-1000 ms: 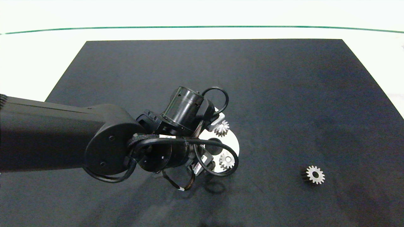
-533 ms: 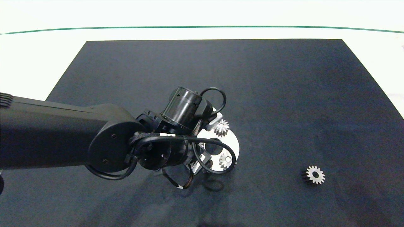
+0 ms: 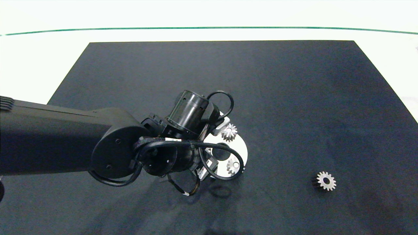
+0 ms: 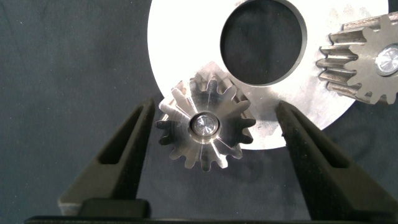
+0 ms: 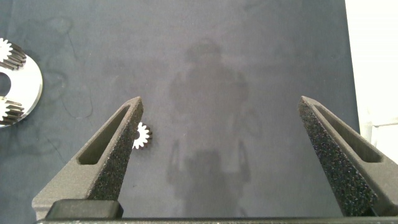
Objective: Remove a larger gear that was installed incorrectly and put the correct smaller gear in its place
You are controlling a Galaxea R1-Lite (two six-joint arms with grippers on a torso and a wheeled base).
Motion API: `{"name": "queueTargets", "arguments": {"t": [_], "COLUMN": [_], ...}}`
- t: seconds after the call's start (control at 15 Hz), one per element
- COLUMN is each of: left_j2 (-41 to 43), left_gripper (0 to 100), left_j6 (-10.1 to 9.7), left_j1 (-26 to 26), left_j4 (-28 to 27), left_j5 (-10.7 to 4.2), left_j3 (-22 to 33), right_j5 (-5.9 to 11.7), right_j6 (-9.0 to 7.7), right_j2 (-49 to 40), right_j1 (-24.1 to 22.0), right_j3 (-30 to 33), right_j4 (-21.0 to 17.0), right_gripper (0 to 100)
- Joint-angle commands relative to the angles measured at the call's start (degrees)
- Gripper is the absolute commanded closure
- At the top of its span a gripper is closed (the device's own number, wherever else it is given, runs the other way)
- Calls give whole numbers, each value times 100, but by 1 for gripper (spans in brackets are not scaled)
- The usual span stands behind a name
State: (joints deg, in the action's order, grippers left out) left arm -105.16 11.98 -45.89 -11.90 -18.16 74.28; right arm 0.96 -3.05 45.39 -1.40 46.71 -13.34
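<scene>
The larger gear (image 4: 205, 127), silver with pointed teeth, sits on a peg at the rim of the round silver plate (image 4: 180, 43). My left gripper (image 4: 214, 106) is open around it, one finger close to its teeth and the other a gap away. From overhead, my left arm (image 3: 114, 147) hides that gear. The smaller gear (image 3: 325, 181) lies alone on the black mat at the right, also seen as a small gear (image 5: 142, 135) in the right wrist view. My right gripper (image 5: 221, 102) hangs open high above the mat, holding nothing.
Two narrower gears on pegs stand on the plate (image 3: 241, 147): one (image 3: 229, 132) at its far side, one (image 3: 232, 166) at its near side, partly behind a cable. The plate has a round centre hole (image 4: 264, 40). The black mat (image 3: 294, 98) lies on a white table.
My left wrist has crept slightly left and settled over the plate, so its cable covers more of the near gear. The gears and plate have not moved.
</scene>
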Motion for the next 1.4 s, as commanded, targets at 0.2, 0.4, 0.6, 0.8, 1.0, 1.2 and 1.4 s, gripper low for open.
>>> {"name": "queueTargets", "arguments": {"t": [0.2, 0.4, 0.6, 0.8, 1.0, 1.2, 1.4], "left_j2": [-40, -102, -119, -110, -102, -93, -102], "left_gripper": [31, 37, 44, 50, 56, 62, 68], "left_j6": [-3, -12, -38, -29, -29, -29, -21], "left_j1": [-8, -8, -8, 1, 9, 1, 1], "left_j4": [-6, 100, 109, 118, 109, 109, 109], "left_j5": [-12, -12, -12, -12, -12, -12, -12], "left_j3": [8, 25, 25, 8, -1, -10, -10], "right_j5": [0, 0, 0, -8, 0, 0, -8], "right_j6": [-3, -3, -3, -3, -3, -3, -3], "right_j2": [5, 5, 5, 5, 5, -3, -12], "right_j1": [0, 0, 0, 0, 0, -9, -9], "right_j3": [4, 4, 4, 4, 4, 4, 4], "right_j4": [-11, -11, -11, -11, -11, -11, -11], "right_gripper": [0, 0, 0, 0, 0, 0, 0]}}
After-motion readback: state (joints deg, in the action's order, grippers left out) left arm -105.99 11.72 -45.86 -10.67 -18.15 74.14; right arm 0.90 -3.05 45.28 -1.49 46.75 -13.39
